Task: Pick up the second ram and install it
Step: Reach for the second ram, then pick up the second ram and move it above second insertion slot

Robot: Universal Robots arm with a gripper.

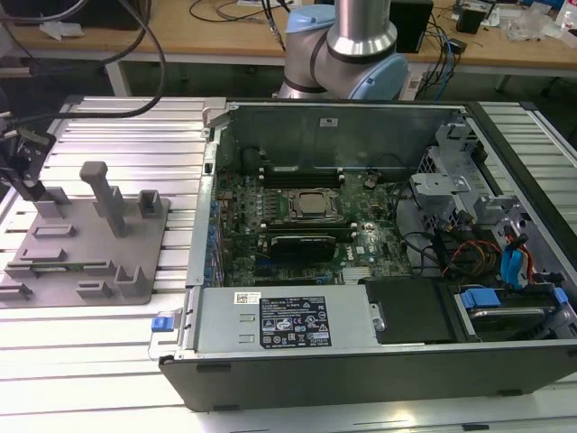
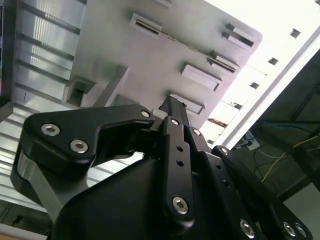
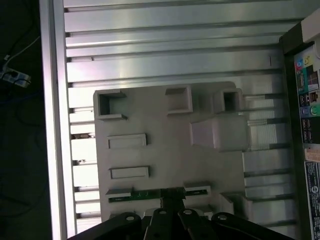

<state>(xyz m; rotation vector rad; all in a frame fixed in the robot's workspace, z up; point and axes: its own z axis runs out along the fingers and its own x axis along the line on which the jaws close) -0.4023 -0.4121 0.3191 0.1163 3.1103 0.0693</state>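
The second ram (image 3: 131, 196) is a thin green stick standing on edge in a slot of the grey holder plate (image 3: 150, 115). In the first wrist view my gripper (image 3: 172, 194) reaches down onto the stick's middle, with its dark fingertips drawn close together on either side of the stick. The second wrist view has the gripper (image 2: 172, 106) with its tips down at a raised block of the plate. In the exterior view the gripper (image 1: 32, 185) hangs over the plate (image 1: 90, 262) at the exterior view's far left.
An open computer case (image 1: 505, 180) fills the exterior view's middle and right, with the motherboard, a silver processor (image 1: 311, 206), a black card (image 1: 311, 242) and long memory slots (image 1: 297, 170). One tall grey post rises from the holder plate. Ribbed aluminium table (image 1: 135, 126) lies around.
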